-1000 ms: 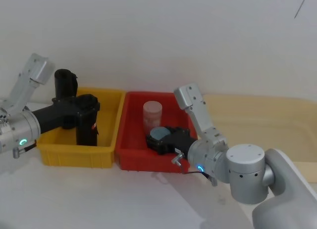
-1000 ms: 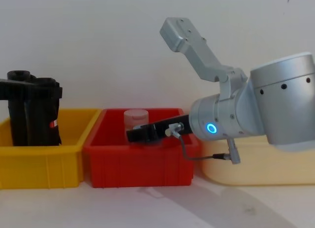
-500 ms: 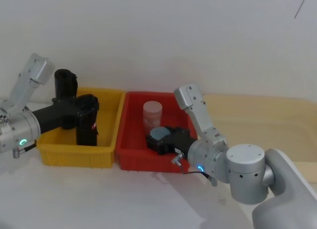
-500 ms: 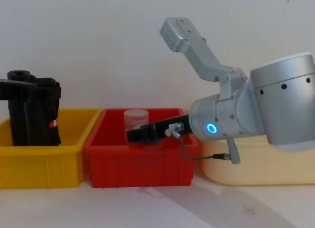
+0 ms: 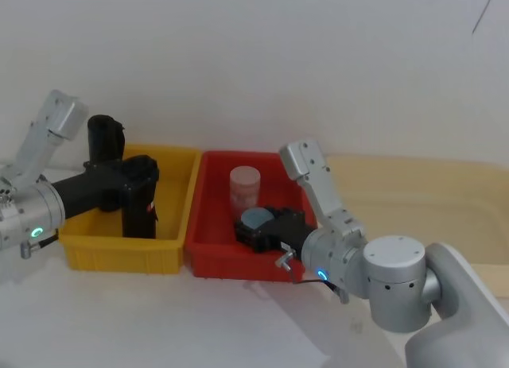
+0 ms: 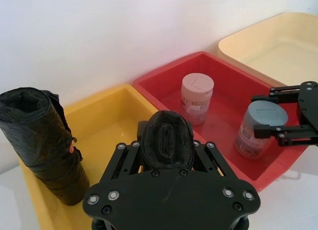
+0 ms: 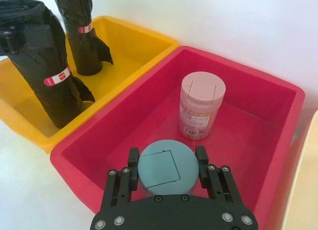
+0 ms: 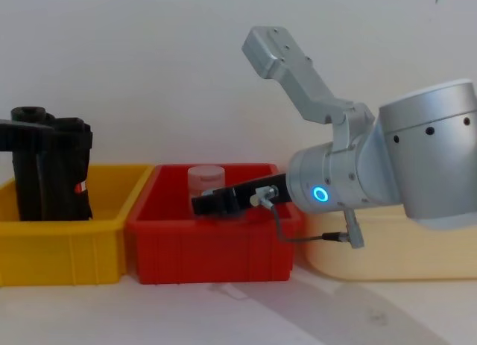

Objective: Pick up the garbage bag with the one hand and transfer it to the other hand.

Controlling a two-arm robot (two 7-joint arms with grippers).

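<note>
Here, at the far left, a yellow bin (image 5: 119, 255) holds two black rolls standing on end. The spare roll (image 5: 103, 139) stands at the back. Just to its right and nearer the robot is the bag (image 5: 137, 218), a small red-and-white label on its side. The left gripper (image 5: 141, 174) reaches in level from the left and pinches the bag's upper part, its fingers (image 6: 125, 159) pressed on either side, with the bag's top end showing between them. The bag's long axis is upright and its foot is down inside the bin; whether it touches the floor cannot be told.

To the right, touching the yellow bin, is a red bin (image 5: 231, 261) with a pink jar (image 5: 245, 185) at the back. Nearer the front, the right gripper (image 7: 167, 163) is clamped on a grey-lidded jar (image 5: 255, 218). A cream bin (image 5: 429, 193) lies farthest right.

The handover likely turns on this: the bag lies to the left of the right gripper, beyond the wall between the bins, and that gripper is full. It would probably have to let the jar go first.
</note>
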